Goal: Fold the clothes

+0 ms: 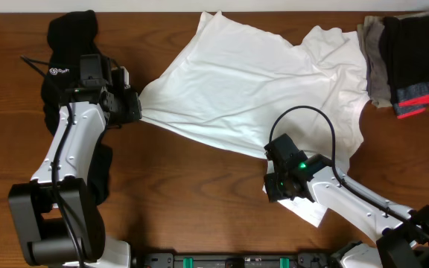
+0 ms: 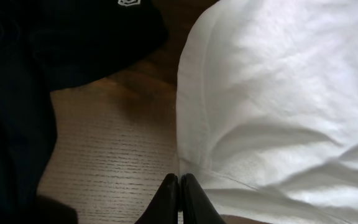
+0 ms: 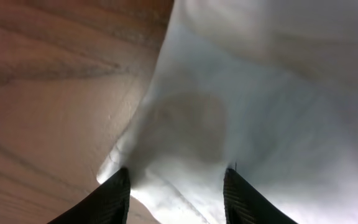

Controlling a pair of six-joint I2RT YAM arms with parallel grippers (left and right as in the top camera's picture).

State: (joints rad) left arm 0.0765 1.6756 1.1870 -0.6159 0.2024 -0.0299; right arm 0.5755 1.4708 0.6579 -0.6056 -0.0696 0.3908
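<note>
The white T-shirt lies spread and wrinkled across the far middle of the wooden table, plain side up, with no print showing. My left gripper is shut on its left edge, which is pulled out into a point; in the left wrist view the closed jaws pinch the shirt's hem. My right gripper is open over the shirt's near edge. In the right wrist view its fingers straddle a bunched bit of white cloth next to bare wood.
A black garment with a small white logo lies at the far left, behind and beside my left arm, and also shows in the left wrist view. Folded grey, black and coral-striped garments are stacked at the far right.
</note>
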